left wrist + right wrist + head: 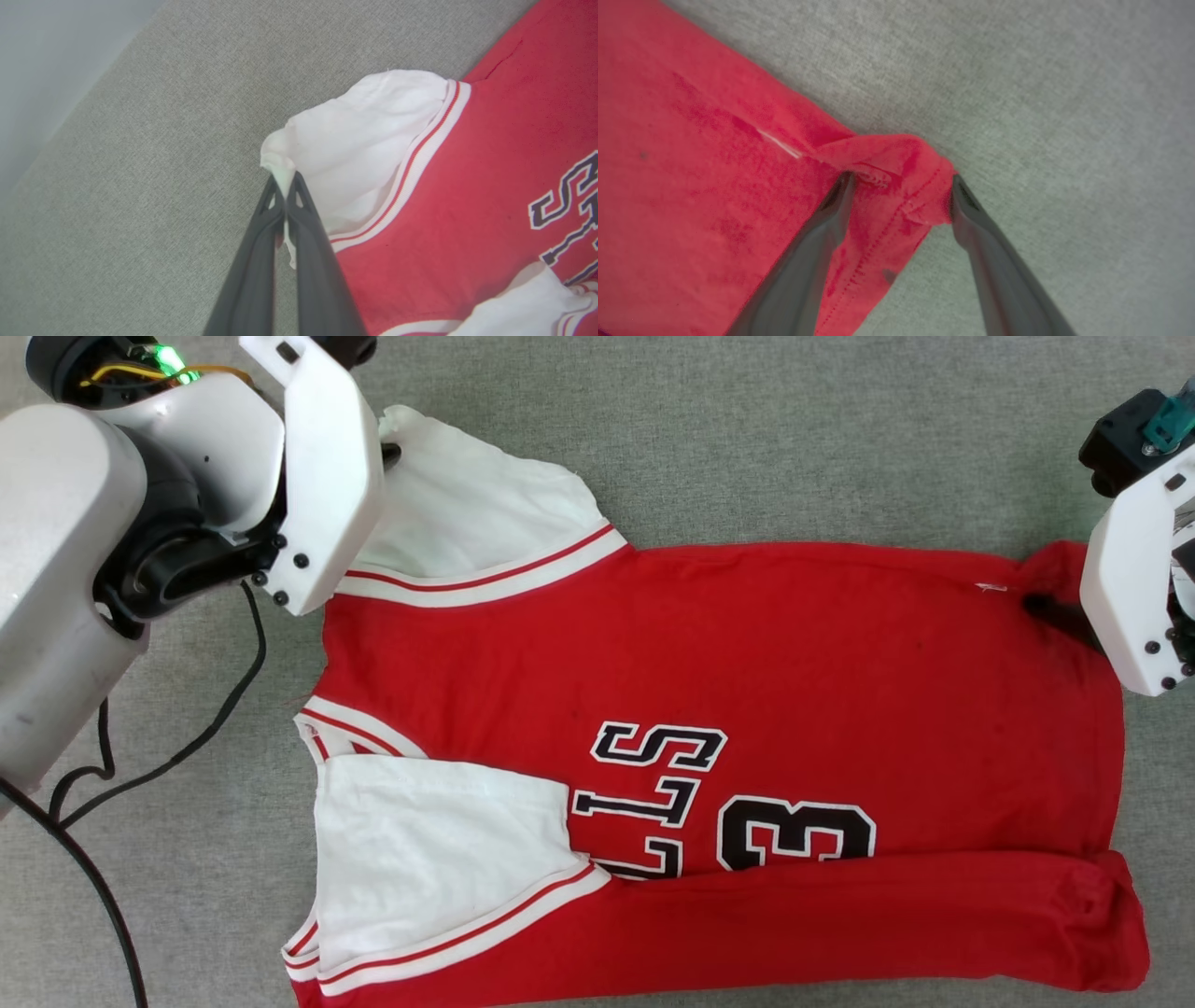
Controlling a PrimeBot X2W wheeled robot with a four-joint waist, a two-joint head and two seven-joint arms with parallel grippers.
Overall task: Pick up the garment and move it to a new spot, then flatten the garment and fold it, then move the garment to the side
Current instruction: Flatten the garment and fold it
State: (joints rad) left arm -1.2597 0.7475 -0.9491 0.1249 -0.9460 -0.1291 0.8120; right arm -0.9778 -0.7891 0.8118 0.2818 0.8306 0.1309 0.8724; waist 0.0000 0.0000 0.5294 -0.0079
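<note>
The garment (747, 653), a red jersey with white sleeves and black lettering, lies spread on the grey surface, its near long edge folded over the numerals. My left gripper (284, 184) is shut on the tip of the far white sleeve (355, 140), pinching the cloth between its dark fingers. My right gripper (901, 186) stands open, its fingers (836, 200) straddling the bunched red hem corner (896, 163) of the garment. In the head view the left arm's white wrist (317, 467) covers that sleeve's tip and the right wrist (1134, 588) hangs over the far right corner.
A grey fabric surface (794, 429) runs all round the garment. Black cables (187, 737) trail over it at the left, under the left arm. A pale blurred edge (46, 56) borders the surface in the left wrist view.
</note>
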